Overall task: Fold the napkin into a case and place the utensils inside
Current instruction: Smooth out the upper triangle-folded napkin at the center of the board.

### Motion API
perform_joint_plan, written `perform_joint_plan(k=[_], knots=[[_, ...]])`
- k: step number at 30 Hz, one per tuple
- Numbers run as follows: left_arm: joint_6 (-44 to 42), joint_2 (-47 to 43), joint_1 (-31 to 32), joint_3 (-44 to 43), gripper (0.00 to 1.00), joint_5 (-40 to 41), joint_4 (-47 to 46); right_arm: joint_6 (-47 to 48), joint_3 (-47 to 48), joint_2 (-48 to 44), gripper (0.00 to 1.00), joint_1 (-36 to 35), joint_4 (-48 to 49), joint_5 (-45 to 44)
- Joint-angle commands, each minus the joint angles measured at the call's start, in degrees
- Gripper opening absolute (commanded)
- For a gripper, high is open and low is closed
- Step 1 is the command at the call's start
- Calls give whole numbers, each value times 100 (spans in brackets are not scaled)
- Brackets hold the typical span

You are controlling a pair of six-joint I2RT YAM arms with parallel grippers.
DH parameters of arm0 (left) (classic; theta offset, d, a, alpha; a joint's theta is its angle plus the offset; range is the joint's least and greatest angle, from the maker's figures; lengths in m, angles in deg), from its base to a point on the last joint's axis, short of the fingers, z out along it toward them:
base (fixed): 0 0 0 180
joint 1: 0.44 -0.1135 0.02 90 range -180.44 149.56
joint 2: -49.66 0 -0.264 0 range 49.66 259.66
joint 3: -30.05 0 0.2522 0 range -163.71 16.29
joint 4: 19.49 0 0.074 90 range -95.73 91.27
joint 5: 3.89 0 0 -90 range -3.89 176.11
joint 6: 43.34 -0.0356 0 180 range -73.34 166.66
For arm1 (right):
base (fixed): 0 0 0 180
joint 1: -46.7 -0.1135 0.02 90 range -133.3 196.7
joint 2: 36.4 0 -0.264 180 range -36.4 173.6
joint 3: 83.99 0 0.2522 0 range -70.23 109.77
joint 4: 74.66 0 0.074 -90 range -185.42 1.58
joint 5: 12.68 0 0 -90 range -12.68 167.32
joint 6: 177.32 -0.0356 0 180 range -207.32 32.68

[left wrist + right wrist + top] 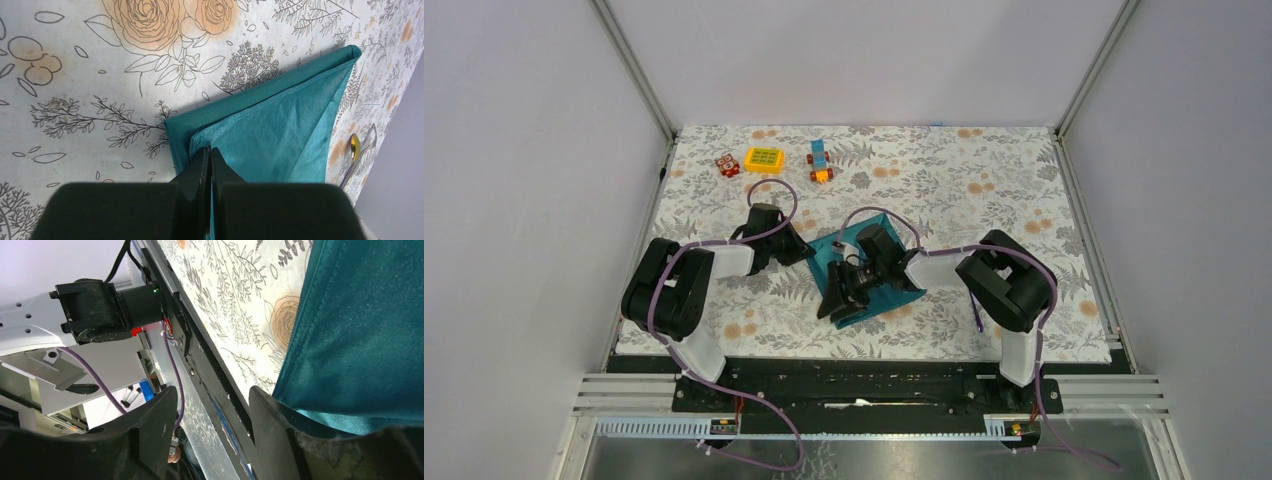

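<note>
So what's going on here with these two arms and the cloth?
The left gripper is pinched shut on the folded teal napkin near a corner. The right gripper hangs open at the napkin's edge. The two utensils lie on the table beside it, not yet inside.

Open tablecloth (1004,180) beyond the napkin (886,298); toy blocks (764,159) along far-left edge.

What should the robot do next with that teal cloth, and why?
Probably the left gripper should open and let go of the layer it pinches. It is shut on the cloth, which looks only partly folded. The right gripper is open at the cloth's edge, and the spoon lies outside it.
</note>
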Motion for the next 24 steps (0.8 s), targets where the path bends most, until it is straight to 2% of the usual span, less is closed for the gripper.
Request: perform_joint_plan(k=[1,8,15,20,24], knots=[[-101,193,-35,135,0,158,250,58,-156,102,61,-78,159,-86],[-131,197,-31,120,0,157,266,-91,-701,267,60,-77,654,-63],[-148,179,-32,44,0,32,338,230,-625,-623,61,-82,-143,-84],[25,-112,-30,-110,5,-515,360,1168,-189,-1544,63,-85,-1845,-615],[117,-561,-29,-383,13,-814,613,2068,252,-1999,66,-86,-3521,-1927]])
